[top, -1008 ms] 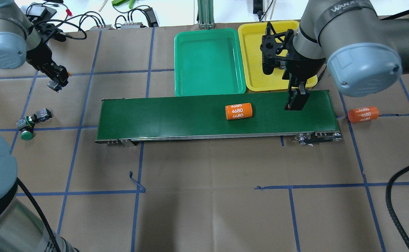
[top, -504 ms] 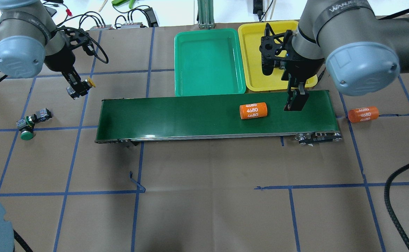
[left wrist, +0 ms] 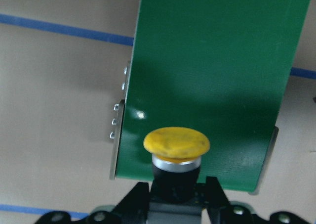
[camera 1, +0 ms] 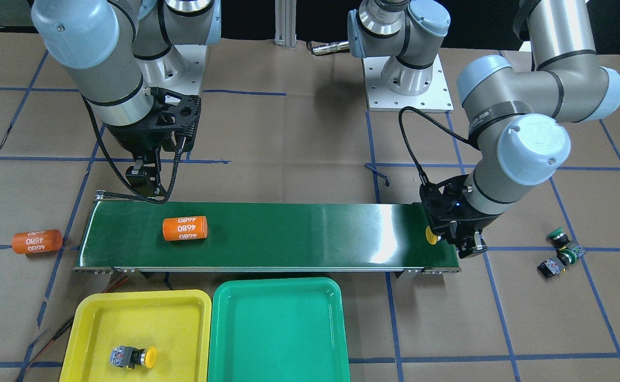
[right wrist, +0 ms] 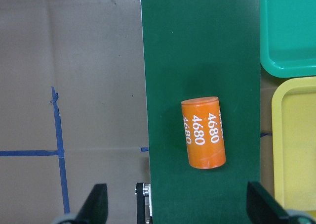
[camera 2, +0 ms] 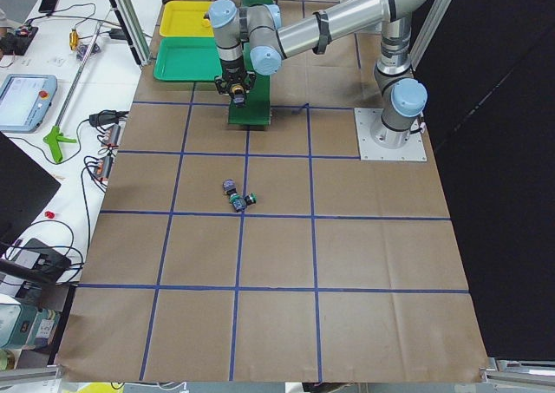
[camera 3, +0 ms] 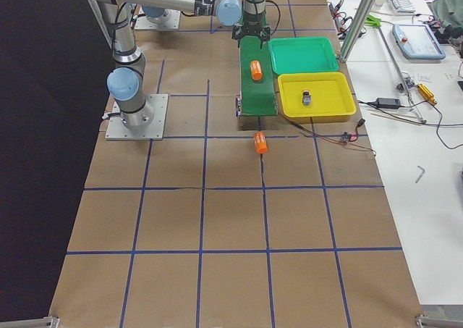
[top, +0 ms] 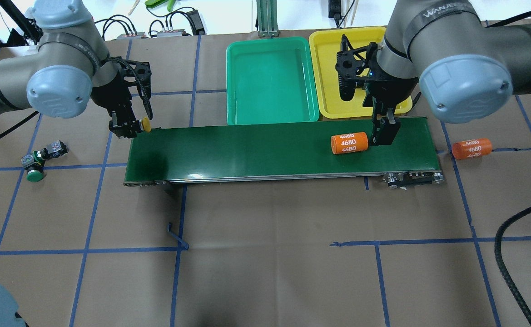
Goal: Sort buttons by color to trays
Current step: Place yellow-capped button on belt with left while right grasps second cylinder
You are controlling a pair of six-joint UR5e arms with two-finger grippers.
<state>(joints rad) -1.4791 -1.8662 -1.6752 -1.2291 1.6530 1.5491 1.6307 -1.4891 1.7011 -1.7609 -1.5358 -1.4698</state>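
Brown paper tabletop point(top: 270, 281), blue tape grid point(top: 111, 250); white side bench point(camera 3: 427, 147) (cluttered) alongside.

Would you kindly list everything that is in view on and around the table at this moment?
Table: one, brown paper with blue tape lines.
Conveyor belt: one, dark green, mid-table.
Green tray: one, green, beside the belt.
Yellow tray: one, yellow, next to the green tray.
Tray button: one, yellow cap, lying in the yellow tray.
Held button: one, yellow cap, above the belt's end on the robot's left.
Green-capped button: one, on the paper past that end.
Second loose button: one, cap colour unclear, beside it.
Belt cylinder: one, orange, marked 4680, on the belt.
Table cylinder: one, orange, on the paper past the belt's other end.
Left end effector: black, shut on the held button.
Right end effector: black, open, over the belt.
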